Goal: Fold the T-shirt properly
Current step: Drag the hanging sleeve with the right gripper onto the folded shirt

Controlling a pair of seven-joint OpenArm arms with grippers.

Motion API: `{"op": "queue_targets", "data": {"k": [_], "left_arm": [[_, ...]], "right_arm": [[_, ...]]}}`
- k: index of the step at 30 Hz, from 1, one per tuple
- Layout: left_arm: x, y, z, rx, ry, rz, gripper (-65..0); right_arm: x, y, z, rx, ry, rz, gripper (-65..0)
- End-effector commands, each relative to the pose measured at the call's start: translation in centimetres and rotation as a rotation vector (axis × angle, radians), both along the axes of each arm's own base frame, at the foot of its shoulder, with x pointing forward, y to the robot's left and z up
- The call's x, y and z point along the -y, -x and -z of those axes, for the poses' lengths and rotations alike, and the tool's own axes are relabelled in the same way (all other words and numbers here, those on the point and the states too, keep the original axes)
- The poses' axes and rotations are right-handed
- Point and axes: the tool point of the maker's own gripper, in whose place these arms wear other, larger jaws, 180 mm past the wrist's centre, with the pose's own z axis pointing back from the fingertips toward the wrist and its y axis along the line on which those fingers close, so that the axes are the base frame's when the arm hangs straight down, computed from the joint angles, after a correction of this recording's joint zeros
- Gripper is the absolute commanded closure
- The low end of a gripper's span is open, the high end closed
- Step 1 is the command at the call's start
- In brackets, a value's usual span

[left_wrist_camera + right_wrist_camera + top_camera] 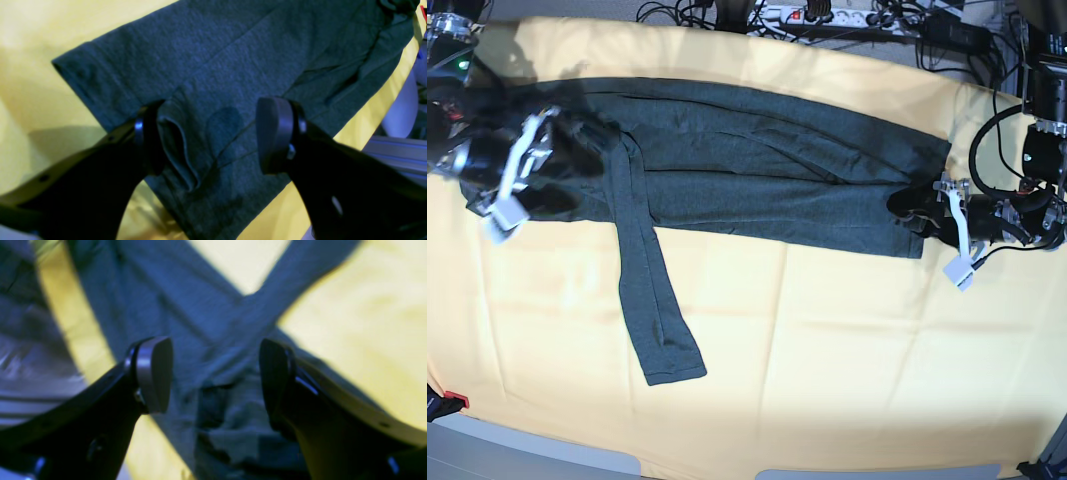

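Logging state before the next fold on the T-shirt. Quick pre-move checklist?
1. Left end effector open: not fully, jaws only partly apart over the hem corner.
2. Right end effector open: ok, nothing clamped between the pads.
3. T-shirt body folded lengthwise into a band on the yellow cloth: ok.
4. Sleeve tucked in: not ok, it hangs out from the band toward the near edge.
5. Hem corner flat: not ok, a small fold bunches beside the left pad.
6. Fabric under the right end effector smooth: cannot tell, that view is blurred.
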Motion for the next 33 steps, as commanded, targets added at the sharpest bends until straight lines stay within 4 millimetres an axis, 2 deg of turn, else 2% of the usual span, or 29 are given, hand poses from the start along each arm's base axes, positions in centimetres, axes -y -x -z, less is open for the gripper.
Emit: {"op": "queue_targets", "data": {"k": [1, 3, 6, 8, 13, 21, 28, 33], "left_arm": [[-0.3, -0.9, -1.6, 0.047, 0.010, -0.001, -41.8], [-0.3, -1.0, -1.7, 0.048, 0.011, -0.001, -41.8], [-0.3, -1.0, -1.7, 0.048, 0.012, -0.002, -41.8], [-0.3, -1.0, -1.7, 0.049, 0.014, -0.002, -41.8], [-0.2, -1.0, -1.8, 0.049, 0.026, -0.003, -41.8], [-0.1, -1.0, -1.9, 0.050, 0.027, -0.003, -41.8], [-0.2, -0.9, -1.7, 0.046, 0.026, -0.003, -41.8], [-0.1, -0.3, -1.1, 0.026, 0.028, -0.003, -41.8]], "right_arm": [[0.2, -0.8, -2.3, 0.086, -0.039, 0.009, -42.2], [0.9, -1.6, -3.4, 0.144, -0.066, 0.063, -42.2], [1.3, -2.7, -2.9, 0.178, -0.046, 0.113, -42.2], [1.2, -3.7, -1.8, 0.176, -0.004, 0.130, -42.2], [1.4, -7.8, 1.4, 0.098, 0.024, 0.246, -42.2], [0.8, -13.5, 5.3, -0.064, -0.157, 0.324, -42.2], [0.7, -16.7, 7.7, -0.190, -0.291, 0.352, -42.2], [-1.3, -17.7, 9.6, -0.285, -0.376, 0.348, -42.2]]}}
